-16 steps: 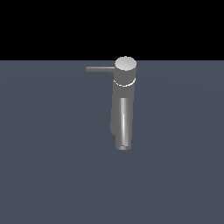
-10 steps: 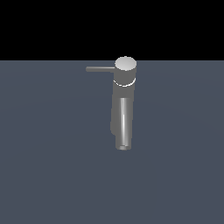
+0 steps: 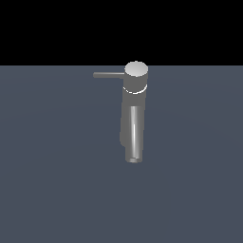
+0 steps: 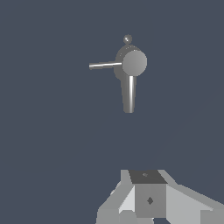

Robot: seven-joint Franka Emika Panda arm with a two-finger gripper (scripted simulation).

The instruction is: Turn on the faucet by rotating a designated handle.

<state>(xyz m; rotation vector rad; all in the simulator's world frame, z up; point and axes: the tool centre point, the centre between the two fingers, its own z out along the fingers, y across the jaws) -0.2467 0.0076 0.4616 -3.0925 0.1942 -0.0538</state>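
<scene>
The faucet (image 3: 135,102) is a grey metallic column with a lighter round top cap (image 3: 136,69) and a shiny tubular spout (image 3: 134,137) reaching toward the camera. Its handle (image 3: 109,75), a thin straight rod, points from the cap toward the exterior view's left. From above in the wrist view, the faucet (image 4: 133,63) shows its handle (image 4: 105,65) and spout (image 4: 129,94) at a right angle. My gripper (image 4: 146,177) appears only in the wrist view as white and grey blocks, well apart from the faucet. How its jaws stand is unclear. The exterior view does not show it.
A flat dark grey-blue surface (image 3: 57,190) carries the faucet, with a black background behind it. A small round knob (image 4: 127,39) sits just beyond the cap in the wrist view.
</scene>
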